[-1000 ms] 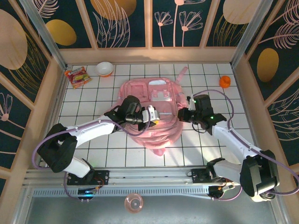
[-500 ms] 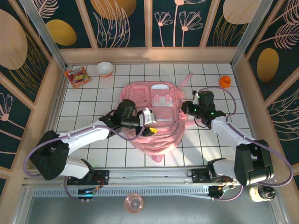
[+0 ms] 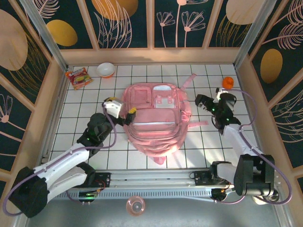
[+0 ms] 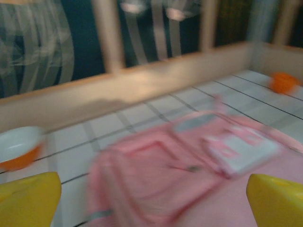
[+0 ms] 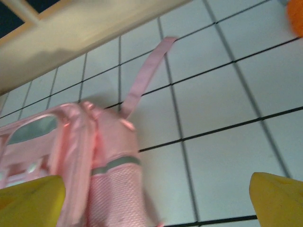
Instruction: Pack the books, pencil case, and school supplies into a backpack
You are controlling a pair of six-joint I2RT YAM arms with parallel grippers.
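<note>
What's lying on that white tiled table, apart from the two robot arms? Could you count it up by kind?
Large soft pink backpack: 1
White bowl with an orange outside: 1
Red-and-yellow snack packet: 1
Small round orange thing: 1
Total: 4

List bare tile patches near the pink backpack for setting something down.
Free: the far row from the white-and-orange bowl to the strap of the large soft pink backpack; the left tiles below the red-and-yellow snack packet; the near-right tiles between backpack and right arm. Crowded: the backpack's flanks, with the left gripper and right gripper alongside.
</note>
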